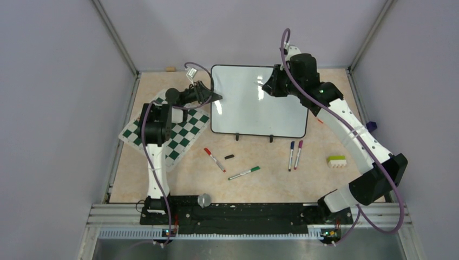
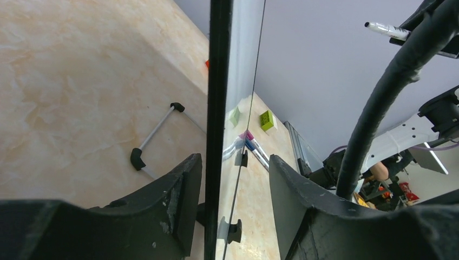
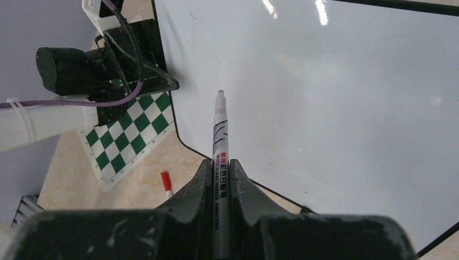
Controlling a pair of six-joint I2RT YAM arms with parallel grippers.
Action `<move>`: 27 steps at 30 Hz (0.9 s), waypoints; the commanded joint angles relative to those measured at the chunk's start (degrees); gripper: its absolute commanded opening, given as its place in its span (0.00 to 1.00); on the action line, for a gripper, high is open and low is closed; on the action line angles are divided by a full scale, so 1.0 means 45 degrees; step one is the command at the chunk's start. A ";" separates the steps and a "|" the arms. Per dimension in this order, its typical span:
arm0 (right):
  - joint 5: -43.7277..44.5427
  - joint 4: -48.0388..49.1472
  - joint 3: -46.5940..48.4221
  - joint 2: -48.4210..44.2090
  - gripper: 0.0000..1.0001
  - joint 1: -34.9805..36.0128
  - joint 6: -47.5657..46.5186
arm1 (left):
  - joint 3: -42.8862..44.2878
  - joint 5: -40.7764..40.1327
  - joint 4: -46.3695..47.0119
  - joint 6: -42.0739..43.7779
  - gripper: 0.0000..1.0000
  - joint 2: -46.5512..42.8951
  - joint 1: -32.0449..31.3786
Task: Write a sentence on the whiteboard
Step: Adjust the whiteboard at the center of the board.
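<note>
Nearest my bases, spare pens (image 1: 243,173) are lying loose on the tabletop (image 1: 189,184). Beyond them the whiteboard (image 1: 254,111) is sitting mid-table, its left edge beside the chess mat (image 1: 181,135). My left jaws are straddling that edge with the black frame running between them. A gap is showing on the inner side, so I am judging them parted around it, not clamped. Farther up, my right jaws are pinching tight on the barrel of a marker (image 3: 221,141). Its bare tip (image 3: 220,95) is pointing over the board's upper left area, though I cannot tell whether it is touching. The white face is showing only glare and no strokes that I can make out. So I am reckoning the sentence is not yet begun: the board is being steadied, the pen is in hand, and all the writing is waiting.
</note>
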 commanded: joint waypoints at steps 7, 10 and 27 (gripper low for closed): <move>0.0334 0.0520 0.0046 -0.0010 0.00 -0.0074 -0.0326 | -0.0340 0.0245 0.1325 0.0578 0.54 0.0130 -0.0299; 0.0522 0.0519 0.0069 -0.0035 0.00 -0.0064 -0.0491 | -0.0621 0.0257 0.1323 0.0753 0.54 0.0095 -0.0304; 0.0723 0.0473 0.0171 0.0205 0.00 -0.0077 -0.0520 | -0.1508 -0.0370 0.1315 0.1349 0.00 -0.0257 -0.0372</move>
